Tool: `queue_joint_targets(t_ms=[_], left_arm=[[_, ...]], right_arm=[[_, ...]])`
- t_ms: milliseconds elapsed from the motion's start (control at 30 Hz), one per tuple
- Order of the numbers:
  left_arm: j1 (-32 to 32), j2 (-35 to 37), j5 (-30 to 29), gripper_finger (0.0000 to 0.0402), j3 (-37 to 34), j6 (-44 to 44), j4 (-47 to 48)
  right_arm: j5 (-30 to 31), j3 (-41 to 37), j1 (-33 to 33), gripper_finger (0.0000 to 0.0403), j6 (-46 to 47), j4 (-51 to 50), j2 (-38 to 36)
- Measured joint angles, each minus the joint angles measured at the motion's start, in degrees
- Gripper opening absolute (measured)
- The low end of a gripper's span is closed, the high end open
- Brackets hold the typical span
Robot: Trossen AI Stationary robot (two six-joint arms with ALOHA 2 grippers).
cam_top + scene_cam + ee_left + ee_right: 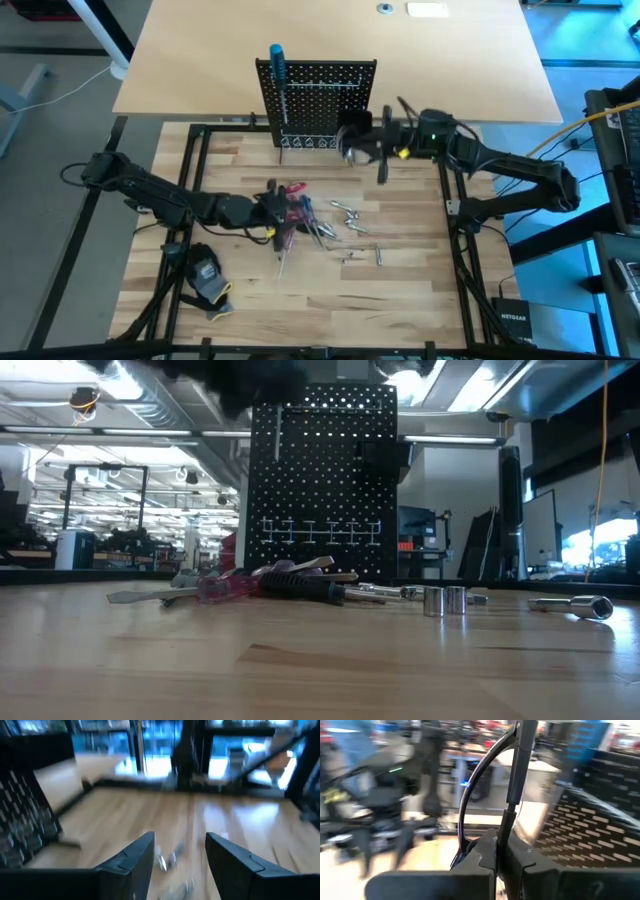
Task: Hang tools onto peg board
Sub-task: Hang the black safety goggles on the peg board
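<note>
The black peg board [320, 100] stands upright at the table's far middle, and a blue-handled screwdriver [277, 70] hangs at its left edge. Just to the board's right, my right gripper [381, 146] is shut on a black thing with a straight part and a curved part. A pile of tools with red, blue and black handles [292, 212] lies on the table in front of the board. My left gripper [180, 857] hangs open above that pile with nothing between its fingers. Silver bits [352, 222] lie scattered to the right of the pile. My right gripper pinches the black thing's straight part between its two shut fingers, low on the part that shows. The fingers reach out level and lie across the straight part. The straight part stands upright above the fingers, lifted clear of the table, with the curved black part beside it.
A black-and-yellow glove [205, 275] lies at the near left. Silver sockets [445, 600] and a longer silver piece [582, 605] rest right of the pile. A black frame [195, 180] runs around the work area. A small black bin [385, 455] sits on the board's right side.
</note>
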State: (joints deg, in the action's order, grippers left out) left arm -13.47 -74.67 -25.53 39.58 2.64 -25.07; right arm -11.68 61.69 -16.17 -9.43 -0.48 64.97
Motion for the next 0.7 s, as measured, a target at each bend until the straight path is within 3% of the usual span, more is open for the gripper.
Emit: queue_joint_targets(t_ms=[233,500,700], left_arm=[[1.9,0.0,0.1,0.0168,7.5,-8.4,-0.3],[4.9,-0.1,18.7,0.0168,9.0,-10.6,-7.2],[5.0,-0.2,20.0,0.0168,9.0,-13.5,-10.3]], right_arm=[[-5.8,0.0,10.8,0.0014,-1.5,-0.7,0.0],[-8.5,-0.8,18.9,0.0014,-1.5,0.7,1.5],[-7.4,-0.9,20.8,0.0014,-1.4,3.8,5.9]])
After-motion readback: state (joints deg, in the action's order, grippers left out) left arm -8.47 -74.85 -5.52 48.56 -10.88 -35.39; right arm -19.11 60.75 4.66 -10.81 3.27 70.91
